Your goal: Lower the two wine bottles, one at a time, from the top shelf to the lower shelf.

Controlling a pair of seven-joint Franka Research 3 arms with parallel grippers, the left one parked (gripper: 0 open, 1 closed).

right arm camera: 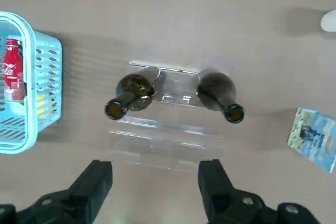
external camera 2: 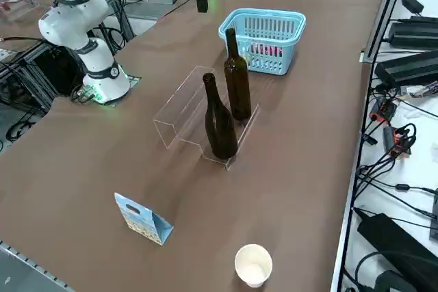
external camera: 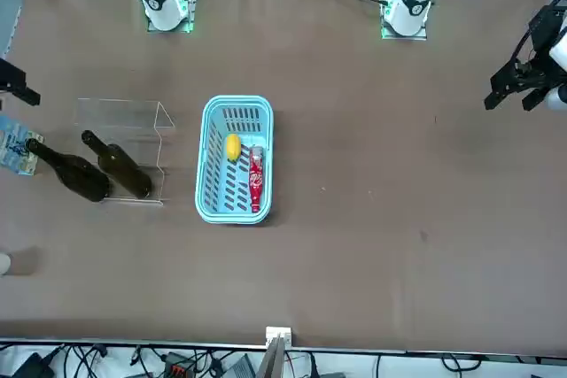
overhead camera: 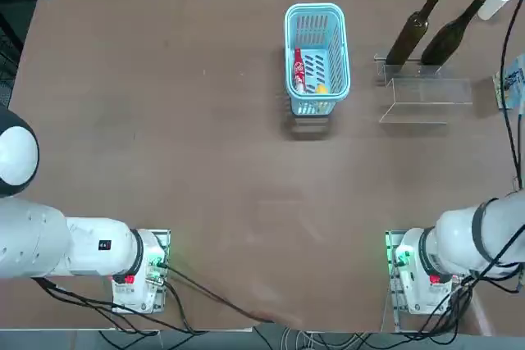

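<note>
From the top view: looks finished, to judge by both wine bottles, the slimmer brown one (overhead camera: 412, 32) and the wider dark one (overhead camera: 451, 38), upright on the lower shelf (overhead camera: 441, 73), toward the surface's far right corner. Can see nothing standing on the top shelf (overhead camera: 435, 92), on the robot's side of the stand. Note the white cup (overhead camera: 495, 1) nearer that corner, the blue carton (overhead camera: 513, 84) by the right edge, and the light blue basket (overhead camera: 287, 47) near the middle of the far edge, holding a red-labelled item (overhead camera: 299, 71) and a yellow one (overhead camera: 321, 88).

From the front view: shows no more lowering to do.

From the right side view: appear steady, side by side. Would need care around the tall necks.

From the wrist view: spread wide and empty, at the gripper (right arm camera: 155, 166). Likely leaves only backing clear.
</note>
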